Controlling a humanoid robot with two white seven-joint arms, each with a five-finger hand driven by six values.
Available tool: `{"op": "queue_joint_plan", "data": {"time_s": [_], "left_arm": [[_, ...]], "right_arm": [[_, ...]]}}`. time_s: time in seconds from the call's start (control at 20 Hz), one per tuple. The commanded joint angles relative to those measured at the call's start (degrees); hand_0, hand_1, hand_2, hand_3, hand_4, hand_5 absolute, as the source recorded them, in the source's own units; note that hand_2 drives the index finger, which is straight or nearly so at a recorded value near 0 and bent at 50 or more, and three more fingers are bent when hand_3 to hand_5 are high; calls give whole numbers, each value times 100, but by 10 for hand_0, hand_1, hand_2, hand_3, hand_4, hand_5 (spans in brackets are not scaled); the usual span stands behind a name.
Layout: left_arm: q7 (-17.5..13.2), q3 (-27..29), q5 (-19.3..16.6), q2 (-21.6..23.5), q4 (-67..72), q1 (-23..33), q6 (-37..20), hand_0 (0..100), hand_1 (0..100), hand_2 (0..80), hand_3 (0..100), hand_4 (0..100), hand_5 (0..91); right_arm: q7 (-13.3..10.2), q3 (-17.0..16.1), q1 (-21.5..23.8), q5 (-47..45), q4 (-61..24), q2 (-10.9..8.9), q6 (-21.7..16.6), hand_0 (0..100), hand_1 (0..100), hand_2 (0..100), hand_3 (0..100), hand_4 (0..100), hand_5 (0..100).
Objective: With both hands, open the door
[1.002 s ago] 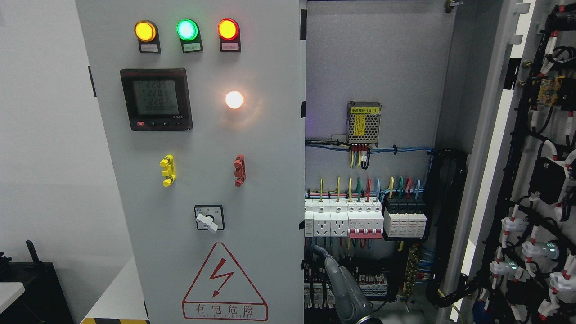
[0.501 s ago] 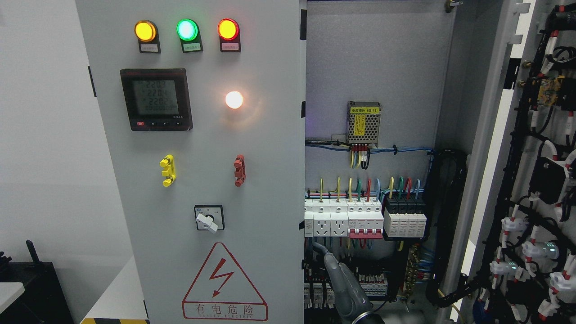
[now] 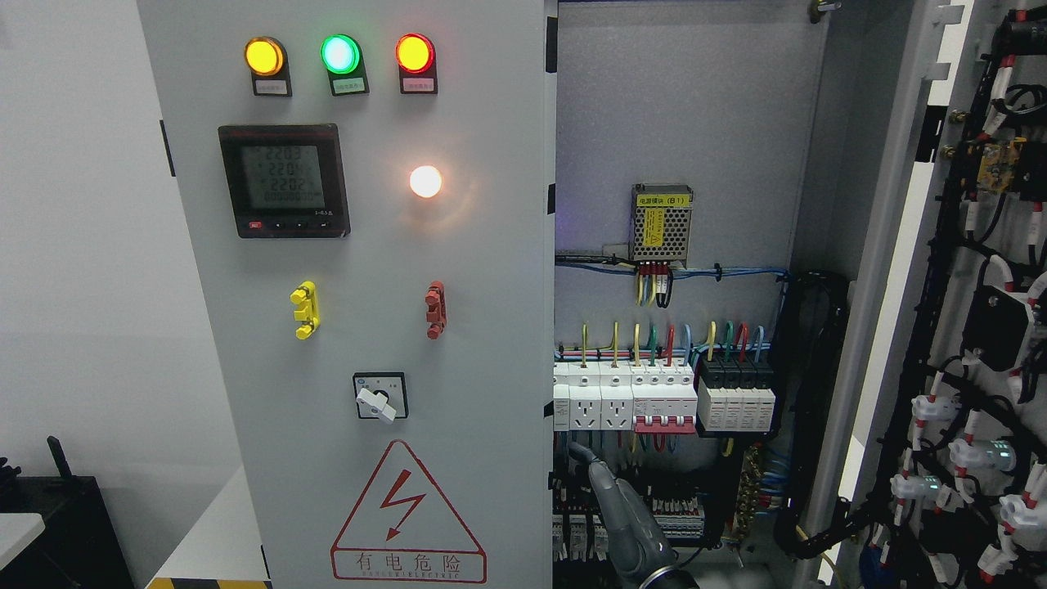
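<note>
The grey left door (image 3: 458, 270) of the electrical cabinet stands closed, carrying three indicator lamps, a meter (image 3: 284, 181) and a rotary switch (image 3: 379, 397). The right door (image 3: 973, 327) is swung wide open at the right, its wired inner side facing me. Between them the cabinet interior (image 3: 679, 123) is exposed. My right hand (image 3: 609, 499) rises from the bottom edge just right of the left door's free edge (image 3: 549, 327), in front of the lower terminal rows. Its tip reaches up towards that edge, and the arm is cut off below. The left arm is out of view.
Inside the cabinet are a power supply (image 3: 662, 222), a row of breakers (image 3: 662, 397) and coloured wiring. A thick black cable bundle (image 3: 810, 409) runs down the right inner side. A black object (image 3: 57, 515) stands at the lower left by a white wall.
My right hand has stayed almost still beside the left door's free edge. Both doors stand as before.
</note>
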Motion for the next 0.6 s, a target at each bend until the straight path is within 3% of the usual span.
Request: {"op": "queue_joint_plan", "data": {"time_s": [0.0,0.55], "left_arm": [[0,0,0,0,132,0,2,0,0,0,0,42,0],[0,0,0,0,132,0,2,0,0,0,0,42,0]], "right_arm": [[3,4,-54,-161,67,193,142,0,0,0,0,0,0],[29,22,-124,-170,41,237,151,0,0,0,0,0,0]]}}
